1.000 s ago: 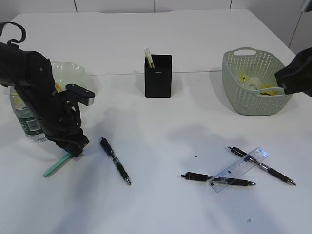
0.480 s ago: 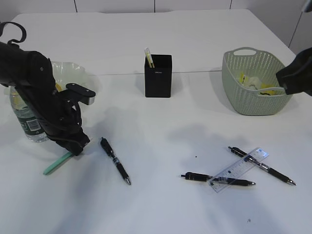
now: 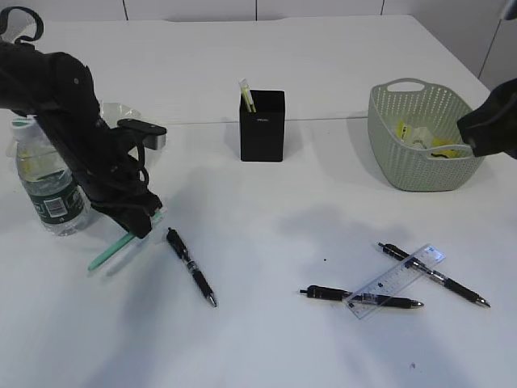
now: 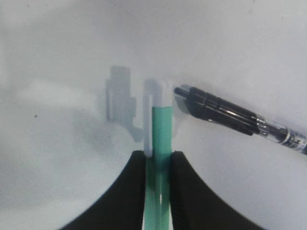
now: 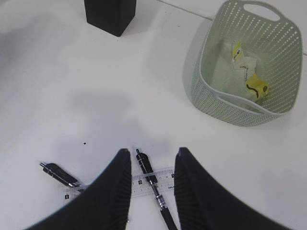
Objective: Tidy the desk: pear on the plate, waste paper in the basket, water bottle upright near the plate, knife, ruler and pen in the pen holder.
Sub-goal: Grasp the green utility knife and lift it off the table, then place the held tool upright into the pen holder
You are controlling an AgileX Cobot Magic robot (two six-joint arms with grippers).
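My left gripper is shut on a slim green knife with a white end, which slants down to the left just over the desk. A black pen lies right beside it. The water bottle stands upright at the left, with the plate behind my arm; the pear is hidden. My right gripper hangs open above the ruler and a pen lying across it. The pen holder stands at mid-back.
The basket at the right holds waste paper. Two black pens lie with the ruler at the front right. A pale stick pokes out of the pen holder.
My left gripper has closed on the knife, then risen and shifted right with it, uncovering the bottle. The right arm has stayed still.
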